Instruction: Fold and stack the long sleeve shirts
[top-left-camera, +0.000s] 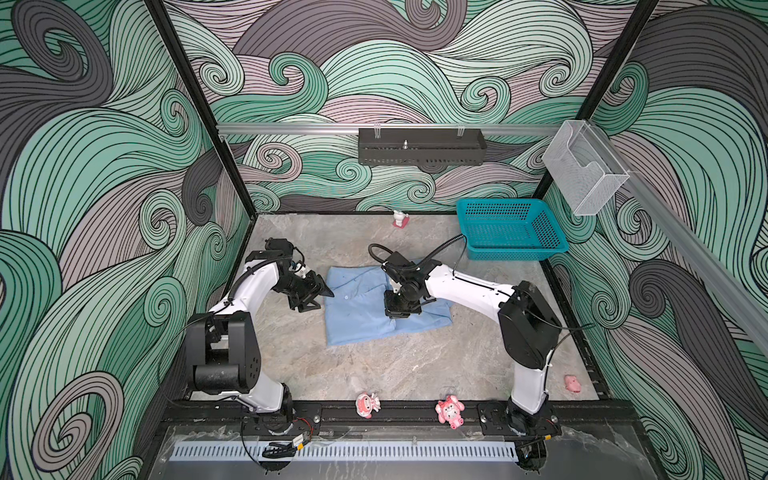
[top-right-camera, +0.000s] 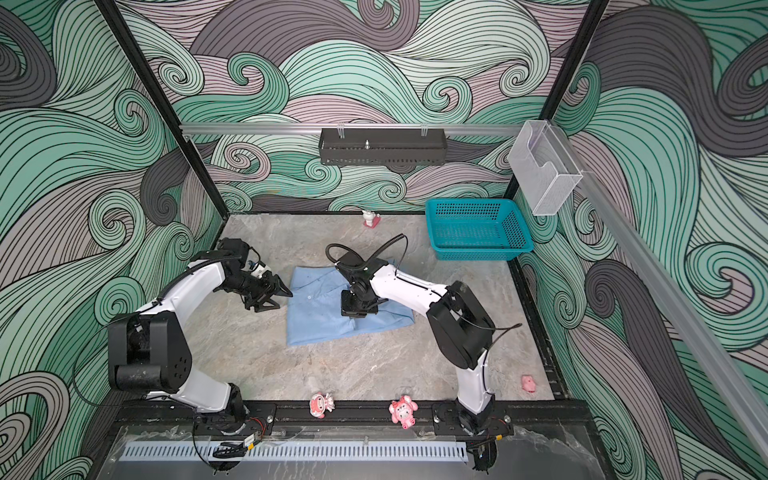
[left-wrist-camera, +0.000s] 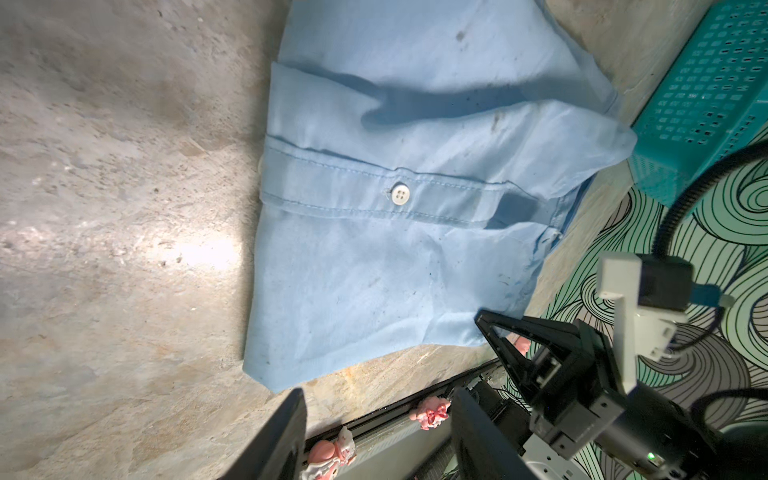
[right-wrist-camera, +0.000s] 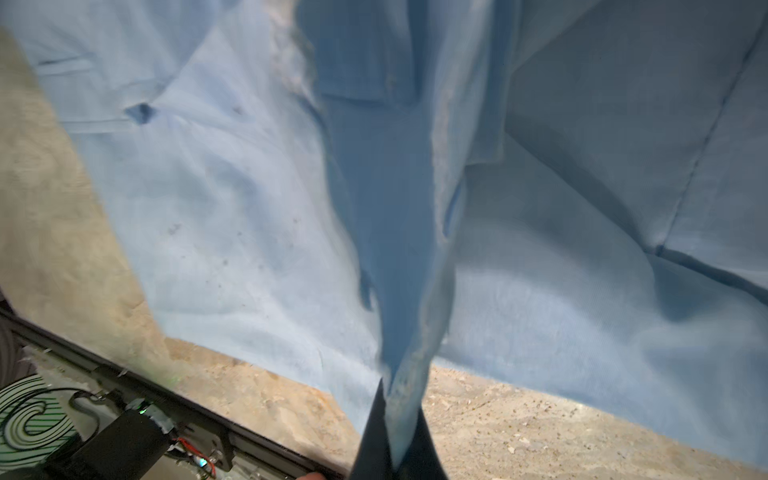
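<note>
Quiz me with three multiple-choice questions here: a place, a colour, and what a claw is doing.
1. Where does the teal basket stand? A. near left corner B. far right corner C. in the middle
2. What colour is the shirt? A. red B. white C. light blue
3. The right gripper is: A. shut on shirt fabric B. open over the basket C. holding a toy
Answers: B, it sits far right in both top views; C, the cloth is pale blue; A, the right wrist view shows fabric pinched in its grip.
</note>
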